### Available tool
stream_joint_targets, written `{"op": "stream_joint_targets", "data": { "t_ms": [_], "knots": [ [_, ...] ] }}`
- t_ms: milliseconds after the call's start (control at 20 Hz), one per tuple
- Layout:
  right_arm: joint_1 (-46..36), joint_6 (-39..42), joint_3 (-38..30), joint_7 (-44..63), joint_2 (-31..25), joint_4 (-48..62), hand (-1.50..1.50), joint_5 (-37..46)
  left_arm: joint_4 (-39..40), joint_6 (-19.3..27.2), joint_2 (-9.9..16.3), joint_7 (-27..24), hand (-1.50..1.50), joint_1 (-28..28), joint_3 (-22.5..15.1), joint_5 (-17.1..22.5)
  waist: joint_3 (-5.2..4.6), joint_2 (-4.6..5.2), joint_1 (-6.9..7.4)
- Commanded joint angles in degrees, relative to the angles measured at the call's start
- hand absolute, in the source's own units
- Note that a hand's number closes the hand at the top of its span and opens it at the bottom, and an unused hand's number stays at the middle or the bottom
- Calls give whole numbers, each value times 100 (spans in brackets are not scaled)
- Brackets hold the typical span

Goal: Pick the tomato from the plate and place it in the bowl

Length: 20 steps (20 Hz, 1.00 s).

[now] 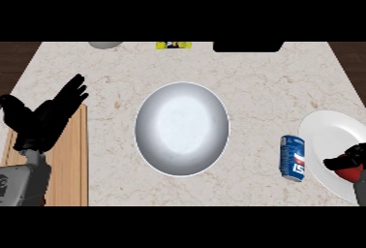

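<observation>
Head view of a pale, veined stone counter (286, 82). At centre stands a wide, smooth grey bowl (182, 128) with a thin light rim, its hollow unoccupied. To its right lies a blue cylindrical can (293, 158) on its side, just beside a glossy white round plate (325, 140) cut by the view's right edge. On the plate sits the red, rounded tomato (350, 172), with the fingers of the black right hand (348, 157) curled over its top. A wooden cutting board (71, 164) with visible grain runs along the counter's left edge; above it the left hand (46, 118) rests open, fingers straight and pointing up.
</observation>
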Motion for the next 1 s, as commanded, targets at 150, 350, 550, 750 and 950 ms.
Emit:
{"op": "stream_joint_targets", "data": {
  "t_ms": [150,350,550,750,950],
  "knots": [
    [163,1123,1979,-2529,-9,-800,150,133,-38,-74,-56,57,0,53,-167,-47,7,-38,211],
    [578,1323,2740,-3965,-409,-1675,150,141,1,-9,-41,28,0,30,-45,-15,1,-65,-65],
    [1508,1418,2603,-4509,-1103,-3216,150,-149,-86,-83,41,-101,0,339,104,60,-3,-69,-195],
    [2088,2003,1989,-4367,-1704,-4844,150,-680,-104,-10,14,-225,0,364,86,-87,-6,-47,-209],
    [2358,2584,1411,-3811,-1938,-6250,150,-1041,94,-27,-110,-451,0,409,18,-161,-7,-27,-165]
  ]
}}
